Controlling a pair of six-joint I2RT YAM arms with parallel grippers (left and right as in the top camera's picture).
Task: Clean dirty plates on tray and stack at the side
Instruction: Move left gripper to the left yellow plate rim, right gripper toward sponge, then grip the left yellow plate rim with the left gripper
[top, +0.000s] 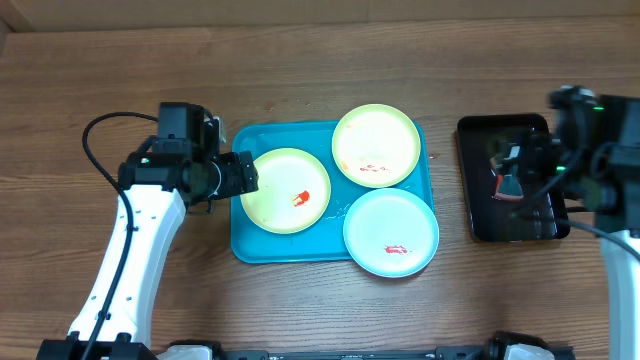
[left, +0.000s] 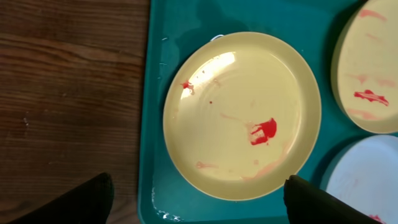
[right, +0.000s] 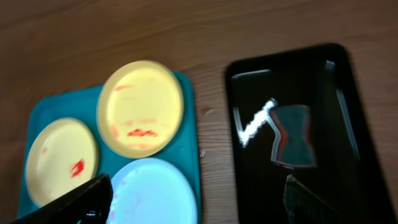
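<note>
Brown wood-grain tabletop (top: 320, 60) runs under everything, with the turquoise tray (top: 252, 245) at its middle and a glossy black tray (top: 478, 180) well apart to the right. My left claw (left: 199, 204) hovers over the turquoise tray's left side, jaws spread wide with nothing between them. Below it lies the left yellow-green plate (top: 286, 190), smeared red. My right claw (right: 193, 206) hangs above the black tray, equally wide and empty.

Risks, as I judge them:
- The far yellow-green plate (top: 376, 146) and the light-blue plate (top: 390, 232) both overhang the turquoise tray's rim. A careless press on an outer edge could tip either one onto the wood.
- The plates look thin and slick, so a pinch on a rim may slip or smear sauce about.
- Lifting the left yellow-green plate could drag the turquoise tray, since nothing pins it.
- I see only one sponge, in the black tray, to wipe with.

Count:
- 3 dirty plates, all on the turquoise tray: 2 yellow-green and 1 light-blue, each with red sauce
- 1 turquoise tray
- 1 black tray
- 1 sponge
- 2 claws
- 0 plates stacked at the side
</note>
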